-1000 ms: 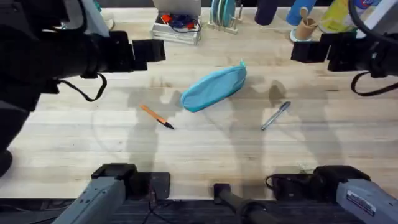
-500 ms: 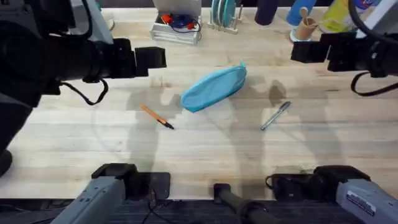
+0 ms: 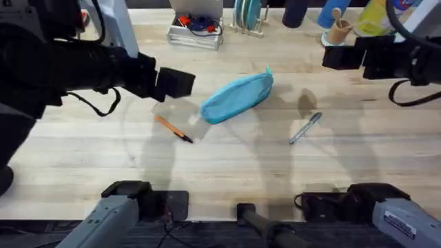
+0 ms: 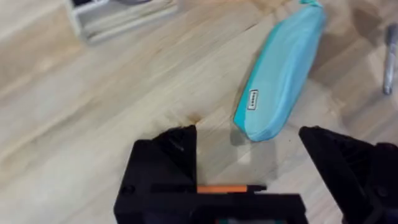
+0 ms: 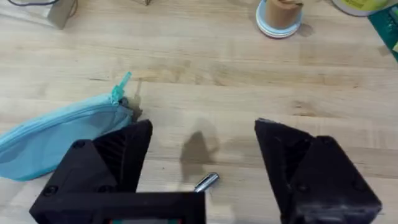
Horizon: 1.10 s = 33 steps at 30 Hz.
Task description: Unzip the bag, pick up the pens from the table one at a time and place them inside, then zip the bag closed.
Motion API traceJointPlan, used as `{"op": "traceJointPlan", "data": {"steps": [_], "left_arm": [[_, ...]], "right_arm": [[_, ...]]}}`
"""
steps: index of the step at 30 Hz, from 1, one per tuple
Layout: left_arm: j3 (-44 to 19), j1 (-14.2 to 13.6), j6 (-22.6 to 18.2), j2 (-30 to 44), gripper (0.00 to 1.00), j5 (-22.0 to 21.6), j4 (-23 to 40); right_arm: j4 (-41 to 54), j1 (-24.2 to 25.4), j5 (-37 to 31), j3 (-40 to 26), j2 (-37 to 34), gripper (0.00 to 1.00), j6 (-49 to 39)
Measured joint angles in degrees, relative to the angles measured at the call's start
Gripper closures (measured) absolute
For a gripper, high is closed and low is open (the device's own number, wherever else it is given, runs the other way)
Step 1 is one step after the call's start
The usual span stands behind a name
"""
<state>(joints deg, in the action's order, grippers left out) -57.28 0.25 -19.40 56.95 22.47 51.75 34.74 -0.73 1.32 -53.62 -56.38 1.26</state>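
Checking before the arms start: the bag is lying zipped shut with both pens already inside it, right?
Not quite. The bag does lie shut, but the overhead view shows both pens on the table: the orange pen and the silver pen.

No legible text, small white tag (image 4: pixel 252 99) on the bag (image 4: pixel 283 71) with dark print too small to read, white label (image 3: pixel 400 222) on right arm base, print unreadable

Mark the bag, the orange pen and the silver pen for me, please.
bag (image 3: pixel 237 97): overhead view, middle of its light blue fabric body.
orange pen (image 3: pixel 170 127): overhead view, mid-shaft, on the table left of the bag.
silver pen (image 3: pixel 305 127): overhead view, mid-barrel, on the table right of the bag.
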Motion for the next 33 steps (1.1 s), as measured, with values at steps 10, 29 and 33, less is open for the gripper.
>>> {"op": "traceJointPlan", "data": {"steps": [10, 29, 33], "left_arm": [[0.0, 0.0, -13.2, 0.0, 0.007, 4.3, 0.2], [0.0, 0.0, -29.0, 3.1, 0.008, 17.1, 6.8], [0.0, 0.0, -32.4, 6.2, 0.008, 20.7, 7.4]], "right_arm": [[0.0, 0.0, 0.0, 0.0, 0.0, 0.003, 0.0], [0.0, 0.0, 0.0, 0.0, 0.0, 0.005, 0.0], [0.0, 0.0, 0.0, 0.0, 0.0, 0.004, 0.0]]}}
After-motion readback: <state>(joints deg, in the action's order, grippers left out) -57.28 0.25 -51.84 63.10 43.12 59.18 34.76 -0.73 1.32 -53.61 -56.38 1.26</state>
